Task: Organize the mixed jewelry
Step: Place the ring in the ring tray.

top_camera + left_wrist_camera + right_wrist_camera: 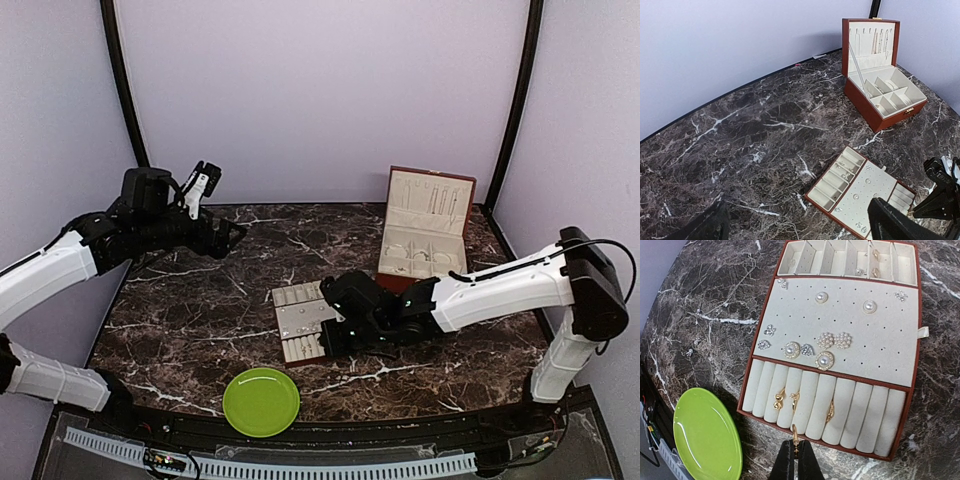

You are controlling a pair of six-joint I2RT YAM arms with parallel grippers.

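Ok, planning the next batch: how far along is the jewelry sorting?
Looks well along. Done: studs pinned on the tray, rings in its rolls, chains hung in the box lid. In hand: right end effector shut on a gold piece just outside those rolls; left end effector open, holding nothing. Left: a few loose bits on the marble beside the tray.

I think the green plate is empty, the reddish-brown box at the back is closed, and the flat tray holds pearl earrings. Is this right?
Not quite. The reddish-brown box is open, its lid upright with chains hanging inside; the left wrist view shows it. The green plate is indeed empty, and the flat tray does hold pearl earrings.
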